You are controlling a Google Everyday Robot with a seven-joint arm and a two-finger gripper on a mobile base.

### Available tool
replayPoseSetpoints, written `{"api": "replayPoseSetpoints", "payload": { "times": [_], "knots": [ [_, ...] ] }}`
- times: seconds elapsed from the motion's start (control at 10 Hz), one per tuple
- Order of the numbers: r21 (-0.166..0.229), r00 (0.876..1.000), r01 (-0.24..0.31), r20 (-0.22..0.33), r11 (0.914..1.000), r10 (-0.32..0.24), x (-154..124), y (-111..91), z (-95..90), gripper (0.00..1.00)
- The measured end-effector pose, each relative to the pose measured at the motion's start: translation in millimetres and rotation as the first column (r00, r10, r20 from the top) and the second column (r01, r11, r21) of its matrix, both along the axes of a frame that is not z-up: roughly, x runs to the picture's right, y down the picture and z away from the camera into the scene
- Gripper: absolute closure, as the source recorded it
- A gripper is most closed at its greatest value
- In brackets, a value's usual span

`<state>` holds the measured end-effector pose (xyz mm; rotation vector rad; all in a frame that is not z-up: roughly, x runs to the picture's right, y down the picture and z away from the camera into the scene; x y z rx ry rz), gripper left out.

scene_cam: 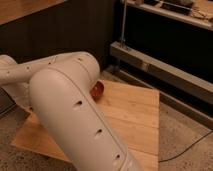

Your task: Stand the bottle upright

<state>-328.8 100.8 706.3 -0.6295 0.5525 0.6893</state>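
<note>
Speckled floor (180, 135), dark wall (65, 35), metal shelving (165, 60) to the right, dim warm light; gripper hidden.

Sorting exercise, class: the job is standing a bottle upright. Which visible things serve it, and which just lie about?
Job: robot arm and bottle, its red round end showing; gripper not in view.
Lying about: wooden board, floor cable.

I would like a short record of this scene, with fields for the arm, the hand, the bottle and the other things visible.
arm: large white arm fills the left and middle of the view, over the wooden board
hand: not in view
bottle: partly visible, its reddish round end showing beside the arm; held in the hidden hand
other object: wooden board, partly hidden by the arm
background: dark metal rack at the right
floor: speckled, with a dark cable
</note>
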Motion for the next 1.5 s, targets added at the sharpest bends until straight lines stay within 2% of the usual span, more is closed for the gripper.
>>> {"api": "replayPoseSetpoints", "payload": {
  "times": [0.4, 0.6, 1.1, 1.3, 1.5],
  "knots": [
    [0.021, 0.999, -0.025, 0.031, 0.9995, 0.024, -8.5, -2.1, 9.2, 0.62],
    [0.032, 0.999, -0.019, 0.037, 0.9993, 0.018, -8.4, -3.1, 9.2, 0.62],
    [0.040, 0.999, 0.045, -0.001, 0.9982, -0.045, 3.9, -11.7, -13.7, 0.62],
    [0.024, 0.998, 0.058, -0.014, 0.9980, -0.058, 4.1, -10.3, -18.7, 0.62],
    [-0.011, 0.997, 0.069, -0.030, 0.9976, -0.069, 3.7, -4.3, -20.3, 0.62]
  ]
}}
